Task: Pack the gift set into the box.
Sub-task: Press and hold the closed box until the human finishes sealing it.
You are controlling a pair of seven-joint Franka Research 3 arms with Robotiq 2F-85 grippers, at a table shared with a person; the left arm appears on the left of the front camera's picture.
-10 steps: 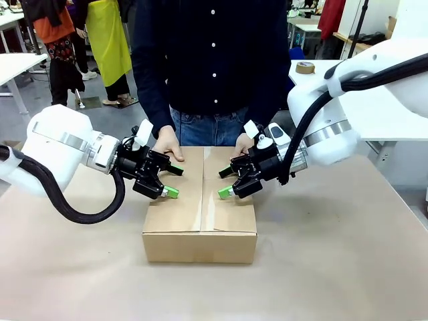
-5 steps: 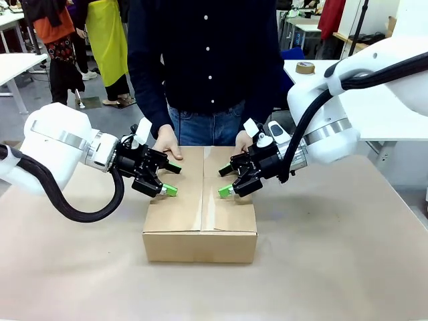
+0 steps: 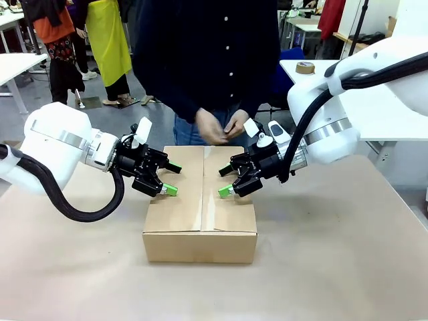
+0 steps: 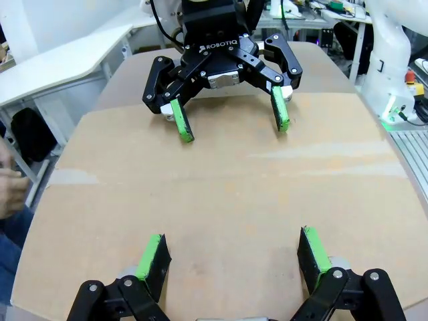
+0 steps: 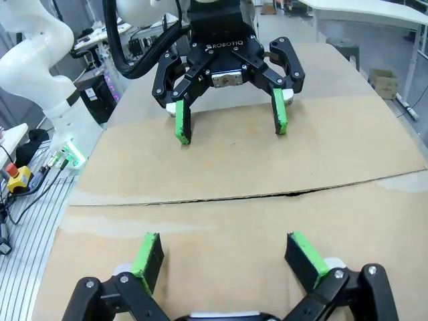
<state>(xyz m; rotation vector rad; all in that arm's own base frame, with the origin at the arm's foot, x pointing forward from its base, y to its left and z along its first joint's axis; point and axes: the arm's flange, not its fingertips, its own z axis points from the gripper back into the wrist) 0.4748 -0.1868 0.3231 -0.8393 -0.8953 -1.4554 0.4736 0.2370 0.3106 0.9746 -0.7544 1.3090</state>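
The brown cardboard box (image 3: 200,214) stands at mid-table with its top flaps folded shut along a central seam (image 5: 267,196). The gift set is hidden. My left gripper (image 3: 172,179) hovers open over the left flap, and my right gripper (image 3: 224,182) hovers open over the right flap, so the two face each other. The left wrist view has my left gripper (image 4: 234,254) just above the flap (image 4: 221,180) with the right gripper (image 4: 231,122) opposite. Seen from the right wrist, my right gripper (image 5: 226,257) is low over the cardboard and the left gripper (image 5: 231,124) is across the seam. Neither holds anything.
A person stands at the far side with both hands (image 3: 217,126) together at waist height, off the box. A tape roll (image 3: 305,67) lies on a white table at the back right. Bare brown tabletop (image 3: 334,267) surrounds the box.
The person's hands have lifted off the box's far edge and come together in front of the body. Both grippers have stayed almost where they were.
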